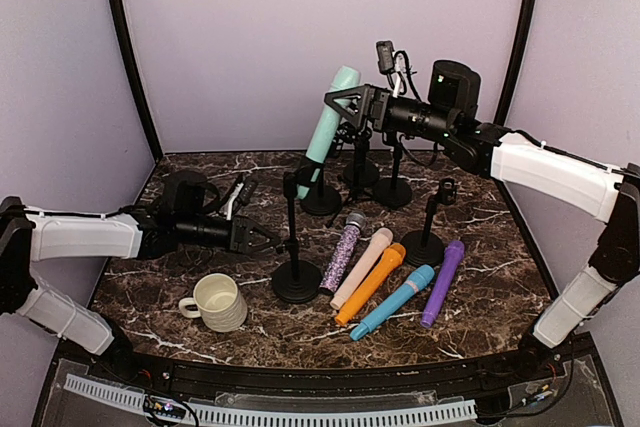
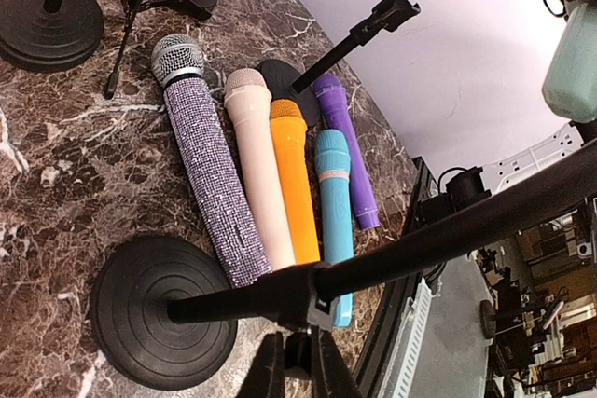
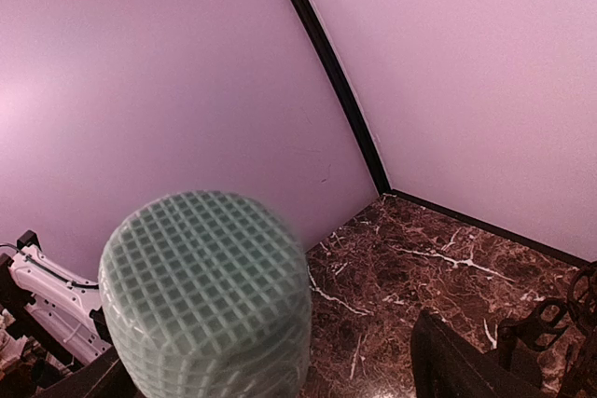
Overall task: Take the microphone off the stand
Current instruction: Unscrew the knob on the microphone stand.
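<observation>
Presently the left jaws are closed tight on the pole (image 2: pixel 420 249) of the front stand (image 1: pixel 297 285), about halfway up from its round black base. The mint-green microphone (image 1: pixel 330 122) sits in the clip at the top of that stand, tilted, with its head uppermost and leaning toward the back wall. The right jaws stand wide open on either side of that head. In the right wrist view the gridded head (image 3: pixel 205 295) is between the fingers (image 3: pixel 448 361), with a clear gap to the right one, and I cannot tell whether the left one touches it. On the marbled worktop (image 1: pixel 480 297), just right of the stand's base, five more microphones lie side by side: glittery purple (image 1: pixel 342 252), cream (image 1: pixel 362 267), orange (image 1: pixel 370 284), blue (image 1: pixel 392 302) and violet (image 1: pixel 442 282). A pale mug (image 1: pixel 220 302) stands left of the base.
</observation>
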{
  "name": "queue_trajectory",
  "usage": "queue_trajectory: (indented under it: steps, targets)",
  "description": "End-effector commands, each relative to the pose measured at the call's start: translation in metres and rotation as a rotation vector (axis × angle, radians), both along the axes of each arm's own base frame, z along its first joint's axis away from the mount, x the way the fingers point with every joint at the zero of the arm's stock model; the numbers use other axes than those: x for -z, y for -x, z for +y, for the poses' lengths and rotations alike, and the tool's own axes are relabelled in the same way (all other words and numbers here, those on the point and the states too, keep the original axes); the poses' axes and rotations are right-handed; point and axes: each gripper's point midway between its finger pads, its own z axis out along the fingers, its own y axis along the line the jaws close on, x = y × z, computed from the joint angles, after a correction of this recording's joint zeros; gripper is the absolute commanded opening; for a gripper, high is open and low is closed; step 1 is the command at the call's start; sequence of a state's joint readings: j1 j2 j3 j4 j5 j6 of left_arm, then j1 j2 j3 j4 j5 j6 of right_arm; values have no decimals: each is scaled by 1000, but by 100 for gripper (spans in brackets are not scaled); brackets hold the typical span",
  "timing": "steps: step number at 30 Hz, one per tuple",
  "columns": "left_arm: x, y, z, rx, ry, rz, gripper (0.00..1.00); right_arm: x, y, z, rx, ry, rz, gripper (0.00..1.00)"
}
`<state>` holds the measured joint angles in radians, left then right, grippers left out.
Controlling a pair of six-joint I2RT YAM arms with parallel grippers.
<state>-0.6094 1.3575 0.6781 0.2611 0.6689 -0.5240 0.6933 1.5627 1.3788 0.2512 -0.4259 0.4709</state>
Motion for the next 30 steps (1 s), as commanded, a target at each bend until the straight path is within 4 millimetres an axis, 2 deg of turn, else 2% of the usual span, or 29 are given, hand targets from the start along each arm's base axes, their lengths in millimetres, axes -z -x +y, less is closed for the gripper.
queue_trajectory:
  steps: [1,13,17,23,27,30]
  targets:
    - [18,7,3,-23,-12,98,8,-15,6,-2,4,-24,-41,90]
    - [49,11,12,-60,-99,200,8,-14,8,-1,2,-24,-39,90]
    - [52,9,14,-74,-121,200,9,-15,8,-2,3,-24,-39,90]
    - [39,2,14,-77,-125,133,14,-14,9,-1,2,-23,-39,90]
    - [16,-10,17,-88,-158,4,29,-15,8,-3,16,-26,-41,90]
    - [-14,-23,26,-132,-197,-133,42,-16,8,-6,31,-26,-46,90]
